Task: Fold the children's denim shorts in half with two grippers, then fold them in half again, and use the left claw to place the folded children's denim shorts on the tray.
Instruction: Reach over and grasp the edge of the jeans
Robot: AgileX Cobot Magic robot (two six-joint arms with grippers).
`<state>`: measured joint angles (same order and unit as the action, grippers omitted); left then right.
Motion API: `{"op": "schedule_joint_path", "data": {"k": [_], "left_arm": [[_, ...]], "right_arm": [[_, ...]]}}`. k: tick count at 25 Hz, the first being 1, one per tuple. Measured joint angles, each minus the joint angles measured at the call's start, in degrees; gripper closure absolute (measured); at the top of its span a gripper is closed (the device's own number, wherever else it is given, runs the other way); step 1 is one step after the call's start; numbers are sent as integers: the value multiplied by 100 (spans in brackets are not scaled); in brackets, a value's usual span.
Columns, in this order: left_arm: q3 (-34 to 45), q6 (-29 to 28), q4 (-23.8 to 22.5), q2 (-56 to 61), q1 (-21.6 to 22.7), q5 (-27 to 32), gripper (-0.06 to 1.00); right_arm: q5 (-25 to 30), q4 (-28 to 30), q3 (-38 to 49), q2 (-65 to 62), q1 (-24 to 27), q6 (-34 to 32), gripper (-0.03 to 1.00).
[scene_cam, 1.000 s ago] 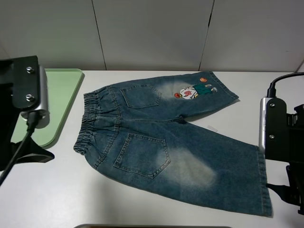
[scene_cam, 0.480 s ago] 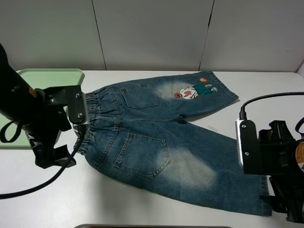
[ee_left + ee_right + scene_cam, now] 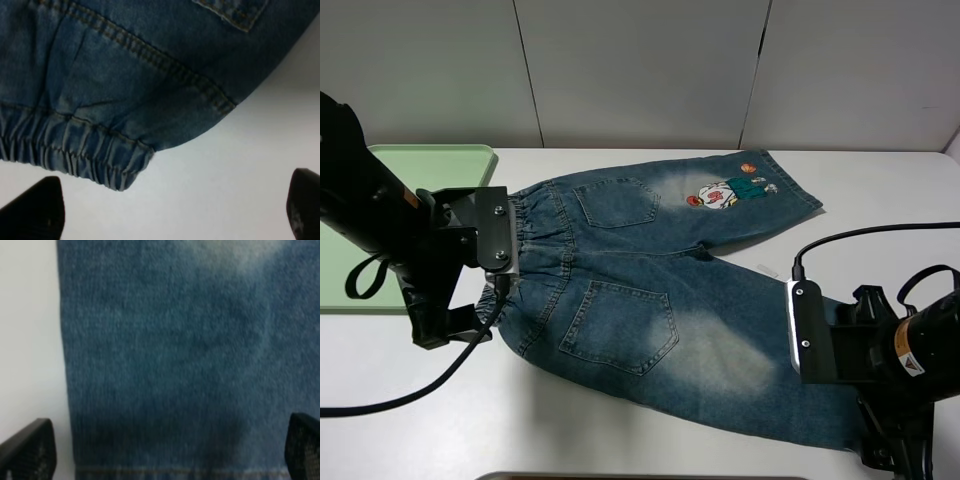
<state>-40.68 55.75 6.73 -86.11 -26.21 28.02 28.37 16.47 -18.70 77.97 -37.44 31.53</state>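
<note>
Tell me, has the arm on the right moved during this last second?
Yes. In the high view the right gripper has come leftward from the picture's edge, over the near leg's hem of the children's denim shorts, which lie unmoved.

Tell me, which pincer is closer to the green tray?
Left. The left pincer is at the waistband corner of the shorts, beside the tray; the right pincer is over the leg hem, across the shorts from it.

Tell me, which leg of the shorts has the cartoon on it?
The farther leg carries the cartoon patch; the nearer leg shows only a pale faded area.
</note>
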Motion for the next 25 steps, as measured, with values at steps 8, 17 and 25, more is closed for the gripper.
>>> {"op": "schedule_joint_path", "data": {"k": [8, 17, 25], "left_arm": [[0, 161, 0, 0, 0, -222, 7], [0, 167, 0, 0, 0, -576, 7], [0, 167, 158, 0, 0, -908, 7]], "right_arm": [[-193, -181, 0, 455, 0, 39, 27], [-614, -181, 31, 827, 0, 44, 27], [-769, -168, -6, 1415, 0, 85, 27]]}}
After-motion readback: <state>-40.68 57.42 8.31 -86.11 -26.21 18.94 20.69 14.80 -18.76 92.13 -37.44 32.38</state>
